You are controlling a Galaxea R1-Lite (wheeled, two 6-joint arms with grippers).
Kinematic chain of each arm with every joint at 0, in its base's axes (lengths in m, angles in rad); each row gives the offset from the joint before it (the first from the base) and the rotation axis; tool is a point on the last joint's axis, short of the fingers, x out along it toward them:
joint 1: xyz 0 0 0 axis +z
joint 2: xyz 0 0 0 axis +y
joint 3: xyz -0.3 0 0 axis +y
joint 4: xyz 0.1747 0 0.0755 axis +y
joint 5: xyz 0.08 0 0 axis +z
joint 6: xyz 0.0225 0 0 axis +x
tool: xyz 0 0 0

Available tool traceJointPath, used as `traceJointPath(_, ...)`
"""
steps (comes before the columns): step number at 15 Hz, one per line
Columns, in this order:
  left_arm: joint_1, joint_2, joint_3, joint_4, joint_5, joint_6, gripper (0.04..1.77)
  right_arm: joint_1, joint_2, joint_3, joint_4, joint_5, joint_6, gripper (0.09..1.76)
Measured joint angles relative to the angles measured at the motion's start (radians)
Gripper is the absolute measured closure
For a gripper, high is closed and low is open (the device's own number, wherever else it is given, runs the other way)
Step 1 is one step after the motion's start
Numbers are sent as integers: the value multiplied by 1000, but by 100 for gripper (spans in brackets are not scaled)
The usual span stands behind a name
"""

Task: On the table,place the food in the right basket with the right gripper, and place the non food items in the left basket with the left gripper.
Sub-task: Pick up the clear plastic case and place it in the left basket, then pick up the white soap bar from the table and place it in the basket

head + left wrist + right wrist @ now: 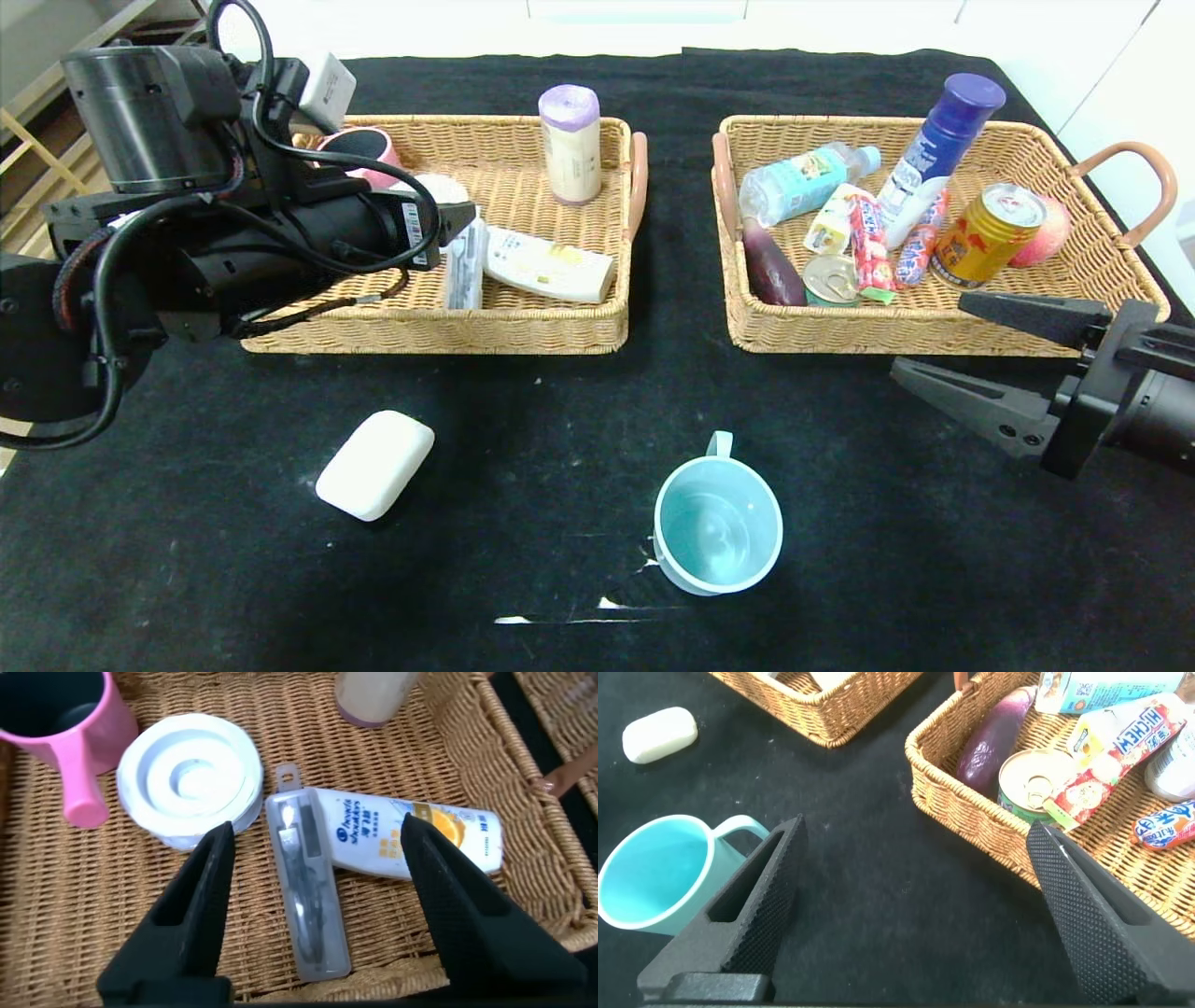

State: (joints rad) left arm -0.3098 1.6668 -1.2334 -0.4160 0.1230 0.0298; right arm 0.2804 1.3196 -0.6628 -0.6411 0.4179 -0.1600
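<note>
My left gripper is open and empty over the left basket. Seen from the left wrist, its fingers straddle the slim clear case lying flat on the wicker. The case also shows in the head view. The white soap block and the teal mug stand on the black table. My right gripper is open and empty in front of the right basket. That basket holds the water bottle, the red candy pack and the gold can.
The left basket also holds a pink mug, a white round lid, a shampoo tube and a purple-topped roll. The right basket also holds a blue-capped bottle, an eggplant, a tin and a peach.
</note>
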Motion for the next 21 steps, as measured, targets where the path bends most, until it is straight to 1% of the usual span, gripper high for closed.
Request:
traceJointPath(2, -3, -9, 0, 21, 73, -15, 40, 0, 0, 0, 0, 0, 0, 14)
traceJointPath(3, -6, -19, 0, 54, 94, -31, 36, 0, 0, 0, 0, 0, 0, 14)
traceJointPath(4, -7, -35, 0, 110, 110, -71, 33, 1, 0, 1, 0, 0, 0, 14)
traceJointPath(7, -9, -94, -11, 286, 144, -240, 26, 2, 0, 2, 0, 0, -1, 14)
traceJointPath(9, -13, -141, -6, 409, 149, -305, 22, 3, 0, 3, 0, 0, -1, 14)
traceJointPath(10, -17, -166, 0, 469, 149, -323, 21, 3, 0, 3, 0, 0, -1, 14)
traceJointPath(11, -22, -192, 8, 520, 150, -333, 19, 3, 0, 3, 0, 0, -1, 14)
traceJointPath(12, -26, -215, 24, 536, 149, -334, 18, 3, 0, 3, 1, 0, -1, 14)
traceJointPath(15, -36, -276, 126, 525, 143, -317, 15, 3, 0, 3, 1, 0, -1, 14)
traceJointPath(17, -46, -310, 198, 525, 146, -273, 14, 3, 1, 3, 1, 0, -1, 14)
traceJointPath(18, -49, -327, 224, 557, 148, -253, 13, 3, 1, 3, 0, 0, -1, 14)
traceJointPath(19, -51, -340, 236, 627, 147, -247, 13, 3, 1, 3, 1, 0, -1, 14)
traceJointPath(21, -52, -354, 227, 797, 136, -242, 12, 3, 1, 3, 1, 0, -1, 14)
